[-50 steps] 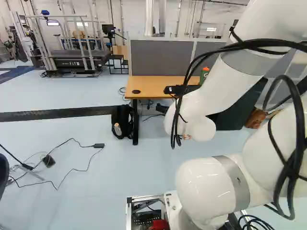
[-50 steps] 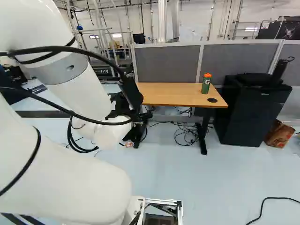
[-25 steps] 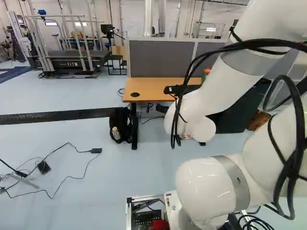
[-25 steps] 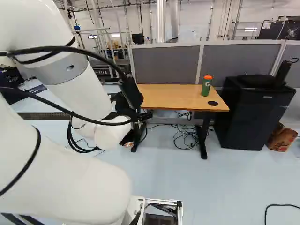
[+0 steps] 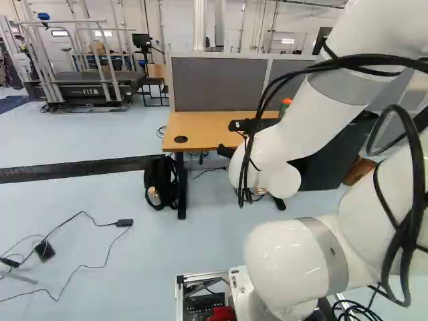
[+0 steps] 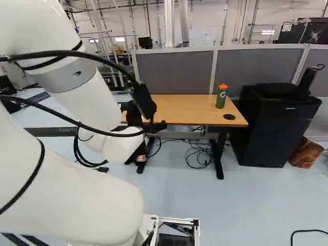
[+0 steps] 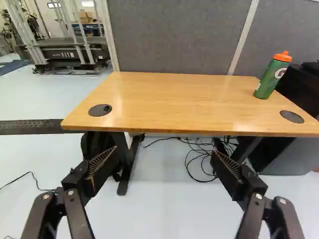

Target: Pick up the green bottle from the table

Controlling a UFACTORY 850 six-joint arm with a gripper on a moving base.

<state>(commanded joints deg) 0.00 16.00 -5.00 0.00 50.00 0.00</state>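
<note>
Left base view: my arm [image 5: 307,127] blocks most of the green bottle [image 5: 286,102], I only get the cap and a sliver. It hides the table's [image 5: 221,127] right end too. Right base view: arm covers the left end. Both base views crop the upper arm. Wrist view edge cuts off the table corner by the bottle and part of the black cabinet [image 6: 274,128].

You can see pale lettering [image 5: 90,91] on the treadmill [image 5: 70,89] and a round white logo [image 7: 280,73] on the green bottle [image 7: 269,80].
</note>
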